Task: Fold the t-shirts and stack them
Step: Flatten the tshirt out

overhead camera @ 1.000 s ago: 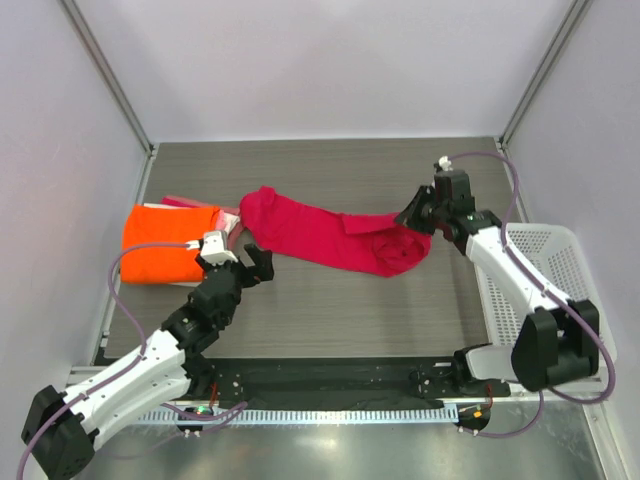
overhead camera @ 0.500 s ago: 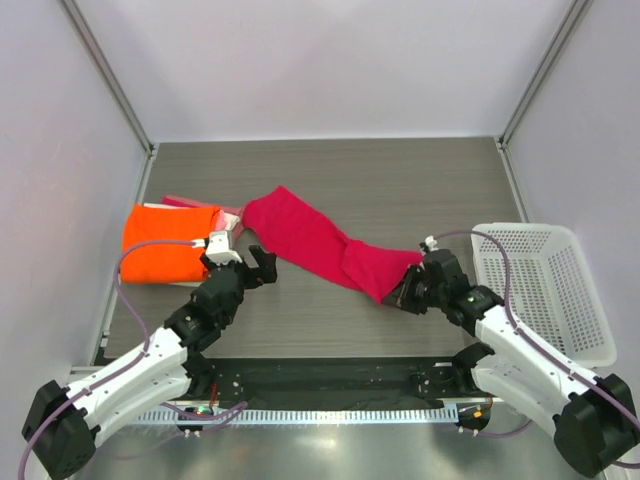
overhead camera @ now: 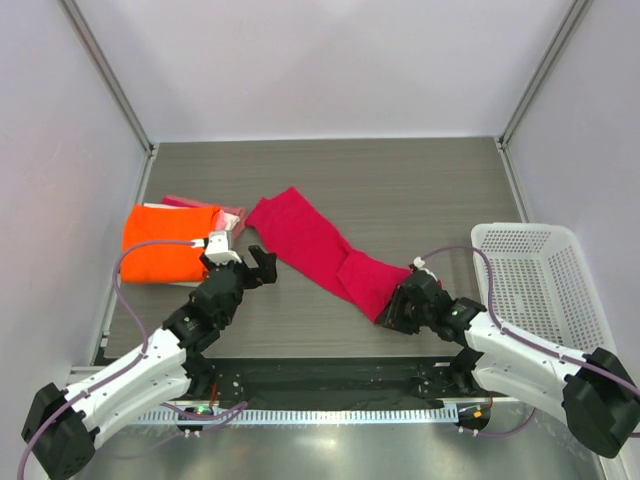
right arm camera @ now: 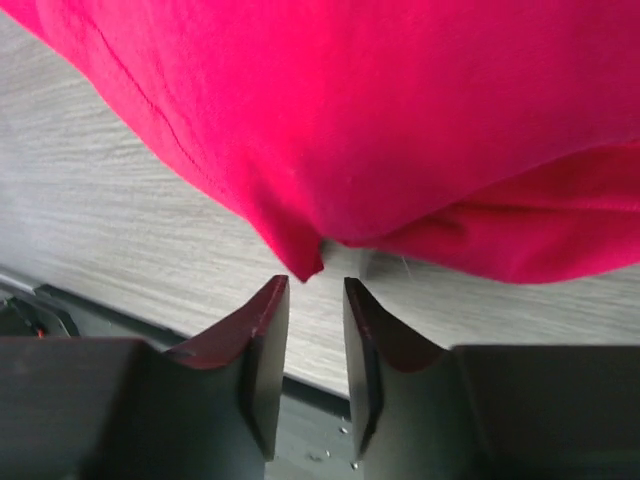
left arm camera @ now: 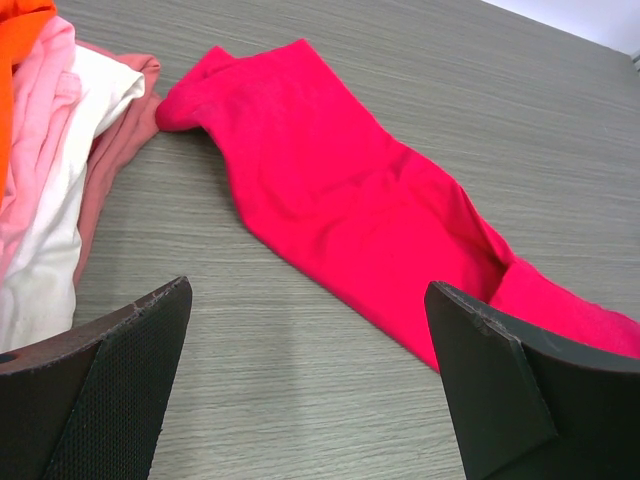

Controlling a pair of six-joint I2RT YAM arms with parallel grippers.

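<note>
Right claw (right arm camera: 316, 285) low near tabletop (overhead camera: 400, 180) front edge, jaws narrowly apart; corner of crimson t-shirt (overhead camera: 320, 250) just at fingertips, not pinched. Crimson t-shirt lies as long rumpled strip, diagonal across tabletop middle. Left claw (left arm camera: 308, 290) wide apart, holding nothing, hovers over bare wood near strip's left end. Orange t-shirt (overhead camera: 165, 245) folded at left, pink-white t-shirt (left arm camera: 40, 200) poking out from under it. White basket (overhead camera: 540, 290) at right.
</note>
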